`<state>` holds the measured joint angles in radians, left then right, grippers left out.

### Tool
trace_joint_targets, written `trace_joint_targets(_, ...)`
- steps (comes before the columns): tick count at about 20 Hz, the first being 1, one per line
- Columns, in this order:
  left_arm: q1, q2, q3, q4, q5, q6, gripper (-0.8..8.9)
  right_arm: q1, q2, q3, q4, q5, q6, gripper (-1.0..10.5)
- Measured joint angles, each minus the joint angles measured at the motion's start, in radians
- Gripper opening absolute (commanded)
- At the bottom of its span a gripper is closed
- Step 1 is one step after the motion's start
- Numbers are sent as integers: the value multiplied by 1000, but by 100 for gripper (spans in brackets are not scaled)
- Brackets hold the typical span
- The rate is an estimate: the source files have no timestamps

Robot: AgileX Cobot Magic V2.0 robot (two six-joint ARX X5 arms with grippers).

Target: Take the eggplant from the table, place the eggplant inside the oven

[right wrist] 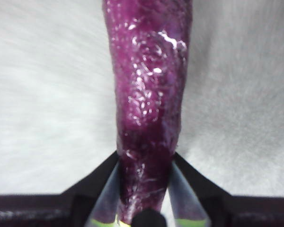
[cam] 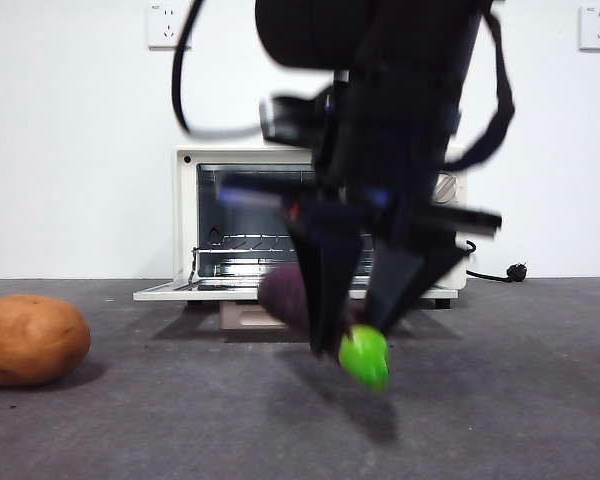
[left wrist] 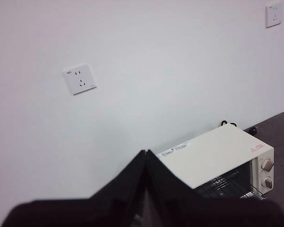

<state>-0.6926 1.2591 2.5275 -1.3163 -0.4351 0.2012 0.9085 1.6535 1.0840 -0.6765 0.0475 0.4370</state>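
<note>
Eggplant (cam: 290, 295), dark purple with bright green cap, carried clear of the table (cam: 500, 400) in front of the oven (cam: 185, 215), the transport step appearing to be in hand. Right gripper (cam: 365, 335): 2 black jaws closed snugly on the narrow neck near the cap, the purple body running out lengthwise beyond the fingertips (right wrist: 111, 187), as the right wrist view confirms; the green end hangs lowest, nearest the front camera. Oven: cream-white, door (cam: 170, 292) folded down flat, wire rack (cam: 245, 245) exposed, 2 knobs visible from the left wrist view. Next move, by judgement: carry the load forward over the lowered door, keep it high enough to clear the door edge, and line the long body up with the cavity before releasing onto the rack. Left gripper (left wrist: 146, 158): raised well away, facing the wall, jaws pressed together with nothing between them. Other item: 1 orange-brown potato (cam: 30, 340) resting at the table's side, well apart from the work.
</note>
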Motion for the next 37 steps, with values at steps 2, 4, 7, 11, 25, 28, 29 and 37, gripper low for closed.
trace_joint_targets(2, 0, 0, 0, 0, 0, 0, -5, 7, -60, 30, -20, -12, -10, -12)
trace_joint_targets(4, 0, 0, 0, 0, 0, 0, -5, 5, -94, 76, -32, -14, -27, -12)
trace_joint_targets(7, 0, 0, 0, 0, 0, 0, -5, -45, -94, 151, -32, -21, -70, -12)
trace_joint_targets(11, 0, 0, 0, 0, 0, 0, -5, -180, -68, 232, -26, -127, -97, -12)
trace_joint_targets(25, 0, 0, 0, 0, 0, 0, -5, -465, 248, 471, 89, -358, -89, -12)
trace_joint_targets(28, 0, 0, 0, 0, 0, 0, -5, -482, 325, 583, 97, -394, -55, -12)
trace_joint_targets(29, 0, 0, 0, 0, 0, 0, -5, -485, 346, 612, 98, -393, -48, -12)
trace_joint_targets(37, 0, 0, 0, -1, 0, 0, -5, -512, 448, 717, 191, -326, 20, -12)
